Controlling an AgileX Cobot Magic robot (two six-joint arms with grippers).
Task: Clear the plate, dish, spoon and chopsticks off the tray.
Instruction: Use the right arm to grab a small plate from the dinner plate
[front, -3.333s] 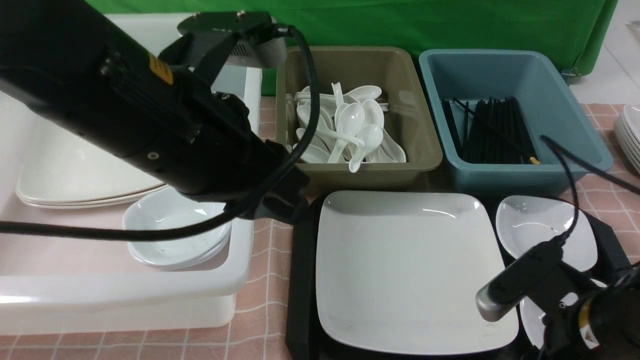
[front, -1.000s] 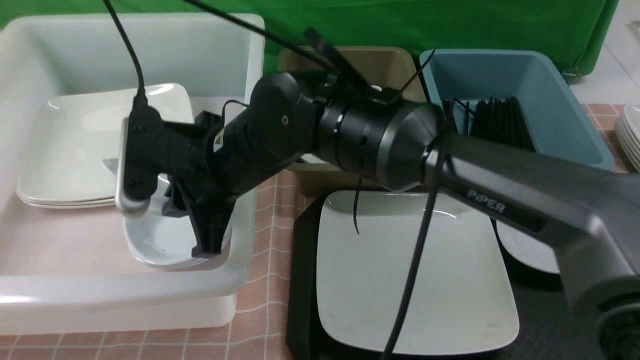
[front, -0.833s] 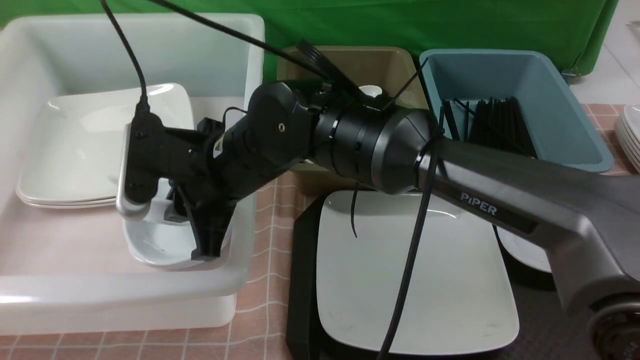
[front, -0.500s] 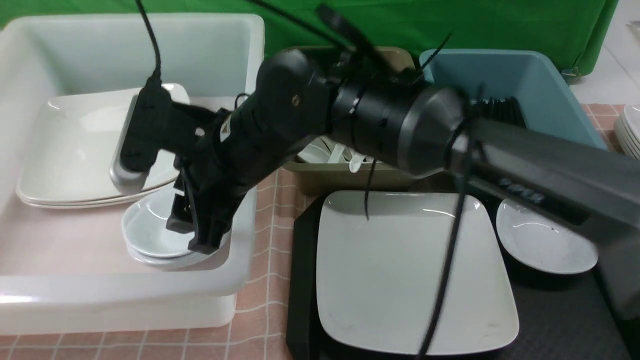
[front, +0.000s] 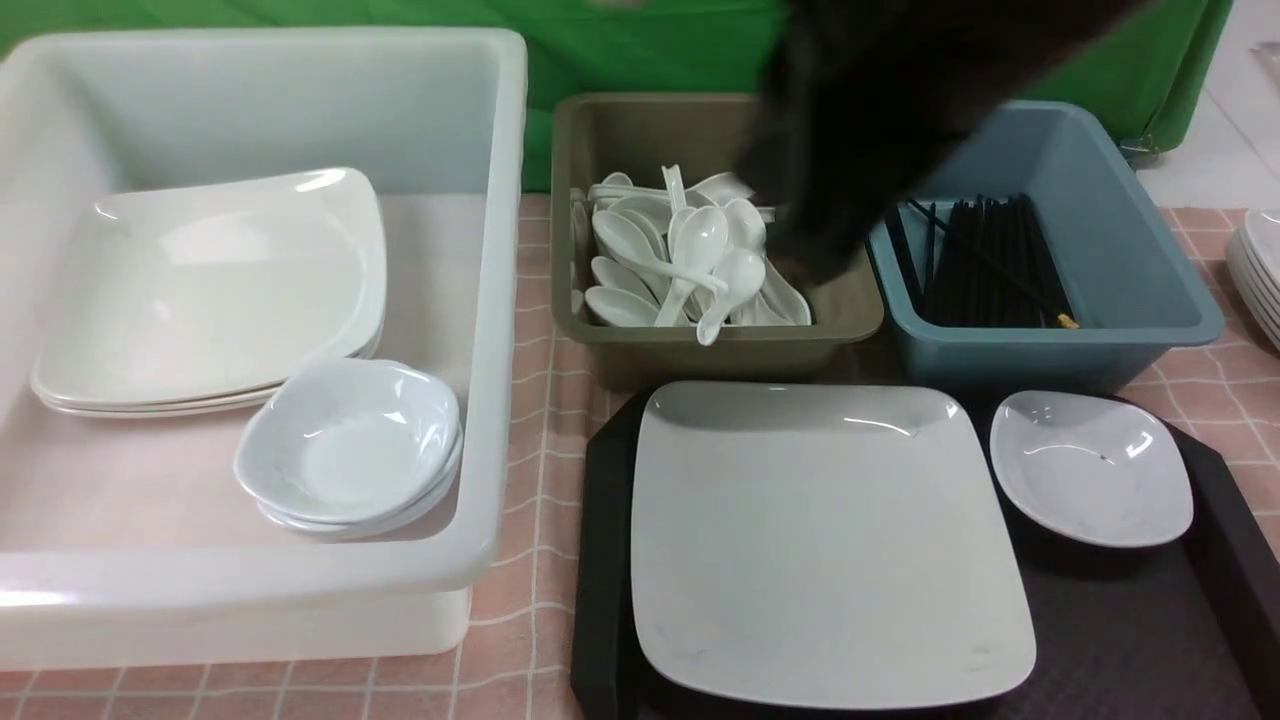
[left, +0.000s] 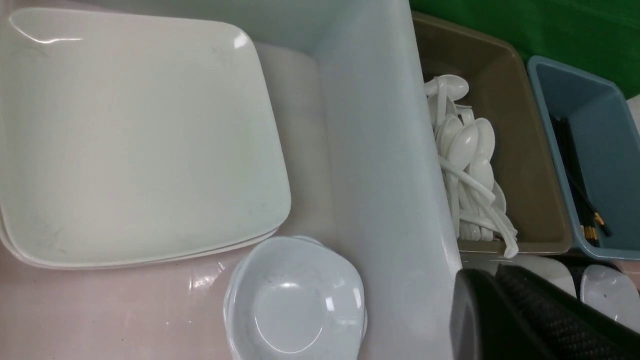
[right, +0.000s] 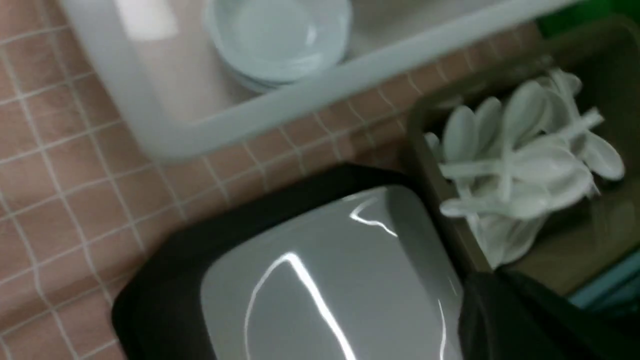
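Note:
The large white square plate (front: 830, 540) lies on the black tray (front: 600, 560), and one small white dish (front: 1090, 465) sits beside it on the tray's right. No spoon or chopsticks show on the tray. My right arm is a dark blur (front: 850, 120) above the olive and blue bins. The right wrist view shows the plate (right: 320, 285) and my right gripper (right: 480, 285), too blurred to read. My left gripper (left: 480, 272) hangs over the white bin's wall, fingers together and empty.
The white bin (front: 490, 300) holds stacked square plates (front: 210, 290) and stacked small dishes (front: 345, 450). The olive bin (front: 720, 350) holds several spoons (front: 690, 260). The blue bin (front: 1050, 345) holds black chopsticks (front: 985, 260). More plates (front: 1262, 265) stand at the far right.
My right arm was over the dish stack in the white bin. It has lifted away and swung right, above the olive and blue bins. The dishes stay stacked in the bin.

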